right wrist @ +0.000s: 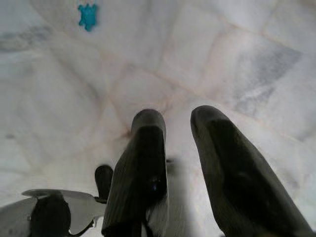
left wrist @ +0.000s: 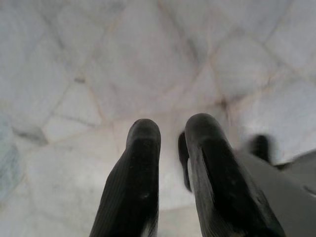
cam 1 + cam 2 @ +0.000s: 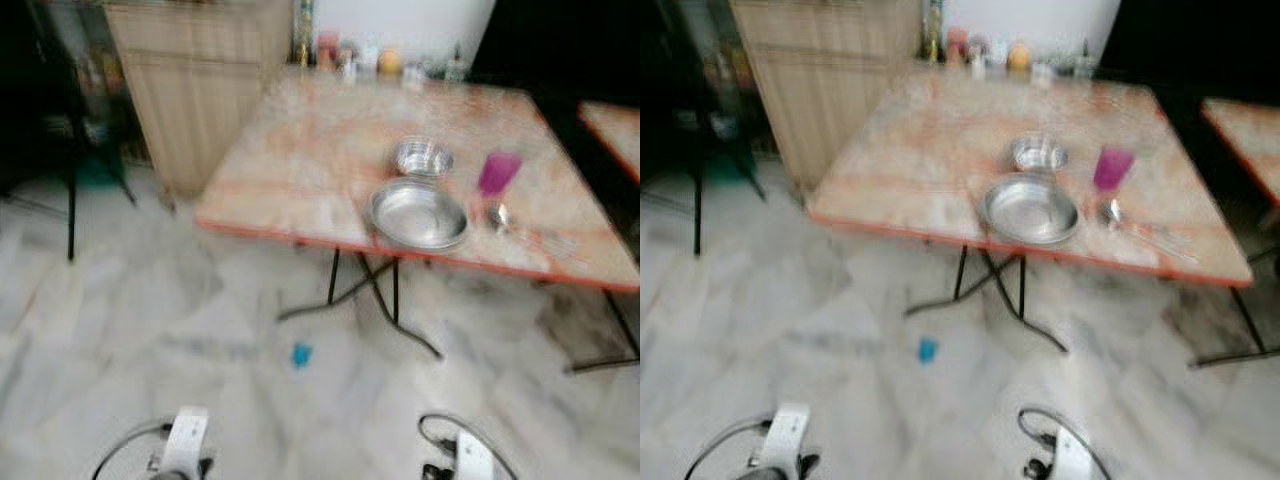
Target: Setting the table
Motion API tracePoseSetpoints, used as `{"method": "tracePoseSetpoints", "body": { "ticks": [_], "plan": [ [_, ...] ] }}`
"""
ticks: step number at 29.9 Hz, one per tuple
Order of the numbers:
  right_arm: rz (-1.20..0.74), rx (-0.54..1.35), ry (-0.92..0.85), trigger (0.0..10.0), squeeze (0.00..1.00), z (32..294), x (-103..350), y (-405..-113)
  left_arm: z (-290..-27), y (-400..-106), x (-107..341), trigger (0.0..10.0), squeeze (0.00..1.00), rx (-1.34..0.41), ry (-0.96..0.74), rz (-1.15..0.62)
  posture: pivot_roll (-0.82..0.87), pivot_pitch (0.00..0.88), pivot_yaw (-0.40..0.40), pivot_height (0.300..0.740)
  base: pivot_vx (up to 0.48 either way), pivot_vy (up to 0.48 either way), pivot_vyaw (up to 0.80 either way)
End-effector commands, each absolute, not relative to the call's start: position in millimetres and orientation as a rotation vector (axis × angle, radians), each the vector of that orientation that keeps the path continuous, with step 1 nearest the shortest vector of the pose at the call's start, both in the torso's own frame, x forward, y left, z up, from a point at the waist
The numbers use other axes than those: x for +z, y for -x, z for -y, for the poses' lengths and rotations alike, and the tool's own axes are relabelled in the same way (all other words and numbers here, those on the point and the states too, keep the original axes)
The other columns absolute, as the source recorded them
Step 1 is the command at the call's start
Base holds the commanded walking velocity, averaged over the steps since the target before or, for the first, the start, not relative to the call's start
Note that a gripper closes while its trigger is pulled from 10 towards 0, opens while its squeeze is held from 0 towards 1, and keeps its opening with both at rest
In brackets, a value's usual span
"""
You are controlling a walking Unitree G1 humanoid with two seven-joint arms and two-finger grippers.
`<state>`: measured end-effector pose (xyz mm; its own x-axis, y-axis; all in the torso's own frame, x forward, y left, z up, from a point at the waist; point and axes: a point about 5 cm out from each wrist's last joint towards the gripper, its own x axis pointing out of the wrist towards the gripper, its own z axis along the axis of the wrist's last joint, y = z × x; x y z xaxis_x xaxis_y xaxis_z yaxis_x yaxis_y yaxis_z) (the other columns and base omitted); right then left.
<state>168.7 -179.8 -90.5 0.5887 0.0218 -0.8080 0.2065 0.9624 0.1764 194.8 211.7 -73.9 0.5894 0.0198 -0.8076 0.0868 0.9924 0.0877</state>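
An orange-edged marbled table [image 3: 300, 150] stands ahead. On its near right part lie a large steel plate [image 3: 418, 213], a small steel bowl [image 3: 421, 156] behind it, a magenta cup [image 3: 498, 172] and a spoon [image 3: 500, 216] to the right. Both arms hang low over the floor, well short of the table. My left gripper [image 2: 170, 136] is open with nothing between its fingers. My right gripper [image 1: 177, 121] is open too, over bare marble.
A wooden cabinet [image 3: 195, 75] stands left of the table, with jars and bottles [image 3: 345, 55] along the table's far edge. A second table [image 3: 615, 130] sits at the right. A small blue object [image 3: 301, 354] lies on the marble floor. A dark stand [image 3: 70, 160] is at the left.
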Motion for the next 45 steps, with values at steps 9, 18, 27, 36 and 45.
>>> {"method": "tracePoseSetpoints", "body": {
  "ticks": [9,18,27,36,45],
  "plan": [
    [-0.904,-0.119,-0.219,10.0,0.0,186.0,-87.7,-172.0,-205.7,-196.8,-73.9,10.0,0.0,-0.044,-0.103,-0.931,0.1,0.0,-0.056,0.74,0.0,0.0,0.0],
    [-0.643,-0.164,-0.127,10.0,0.0,202.2,-57.3,-215.6,-206.6,-194.3,-75.0,10.0,0.0,-0.035,-0.095,-0.931,0.1,0.0,-0.059,0.74,0.0,0.0,0.0],
    [-0.116,-0.172,-0.067,10.0,0.0,212.7,19.2,-274.1,-209.0,-197.7,-72.2,10.0,0.0,-0.012,-0.08,-0.895,0.09,0.0,-0.059,0.74,0.0,0.0,0.0],
    [0.015,-0.143,-0.086,10.0,0.0,193.2,43.0,-287.0,-210.1,-198.5,-71.6,10.0,0.0,0.016,-0.05,-0.887,0.09,0.0,-0.061,0.74,0.0,0.0,0.0],
    [0.026,-0.139,-0.098,10.0,0.0,187.6,48.2,-288.2,-210.3,-197.8,-71.9,10.0,0.0,0.012,-0.053,-0.89,0.1,0.0,-0.06,0.74,0.0,0.0,0.0]
  ]
}}
